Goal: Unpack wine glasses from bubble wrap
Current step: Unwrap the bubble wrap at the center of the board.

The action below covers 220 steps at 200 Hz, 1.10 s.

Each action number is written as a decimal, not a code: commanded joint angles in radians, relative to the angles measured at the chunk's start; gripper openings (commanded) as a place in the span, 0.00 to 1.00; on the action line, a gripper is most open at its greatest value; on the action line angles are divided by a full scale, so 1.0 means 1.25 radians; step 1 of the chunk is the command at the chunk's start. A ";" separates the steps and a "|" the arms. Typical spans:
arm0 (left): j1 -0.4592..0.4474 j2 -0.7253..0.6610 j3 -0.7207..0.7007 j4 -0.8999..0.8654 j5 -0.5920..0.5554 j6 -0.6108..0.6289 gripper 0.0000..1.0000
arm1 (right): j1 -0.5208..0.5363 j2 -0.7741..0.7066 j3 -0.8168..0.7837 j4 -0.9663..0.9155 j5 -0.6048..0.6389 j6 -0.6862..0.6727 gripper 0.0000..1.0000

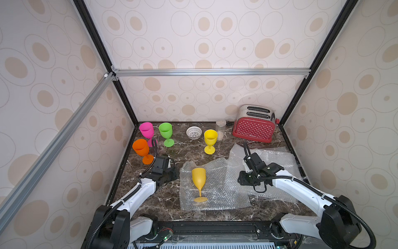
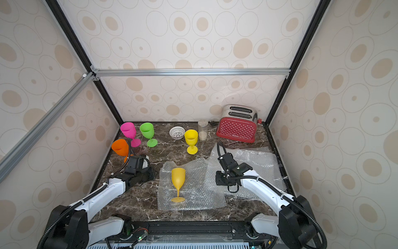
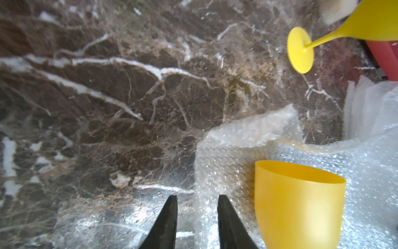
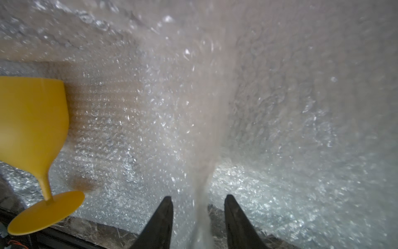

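Note:
An amber yellow wine glass (image 1: 199, 179) (image 2: 178, 176) lies on its side on a flat sheet of bubble wrap (image 1: 217, 194) at the front middle, foot toward me. My left gripper (image 3: 197, 198) is open at the sheet's left edge, and that edge (image 3: 228, 151) runs loose between the fingers, beside the amber bowl (image 3: 297, 204). My right gripper (image 4: 199, 197) is open on the right side of the sheet, with a raised fold of wrap (image 4: 213, 129) passing between its fingers. The pink (image 1: 146, 129), green (image 1: 165, 130), orange (image 1: 141, 147) and bright yellow (image 1: 210, 135) glasses stand upright at the back.
More bubble wrap sheets (image 1: 277, 163) are piled at the right under my right arm. A red toaster (image 1: 254, 127) stands at the back right, with a clear jar (image 1: 220, 128) and a white lattice bowl (image 1: 193, 132) beside it. The orange glass stands close to my left wrist.

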 commanded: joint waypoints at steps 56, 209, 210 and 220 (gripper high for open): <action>-0.004 -0.067 0.103 -0.081 0.089 0.026 0.48 | -0.004 -0.079 0.102 -0.126 0.092 -0.030 0.59; -0.297 -0.140 -0.043 0.050 0.066 -0.157 0.54 | 0.101 -0.017 0.102 0.062 -0.133 0.010 0.56; -0.299 -0.141 -0.044 0.051 0.066 -0.157 0.54 | 0.102 -0.016 0.102 0.063 -0.133 0.010 0.56; -0.319 -0.147 -0.064 0.067 0.067 -0.176 0.55 | 0.111 -0.002 0.102 0.072 -0.133 0.012 0.56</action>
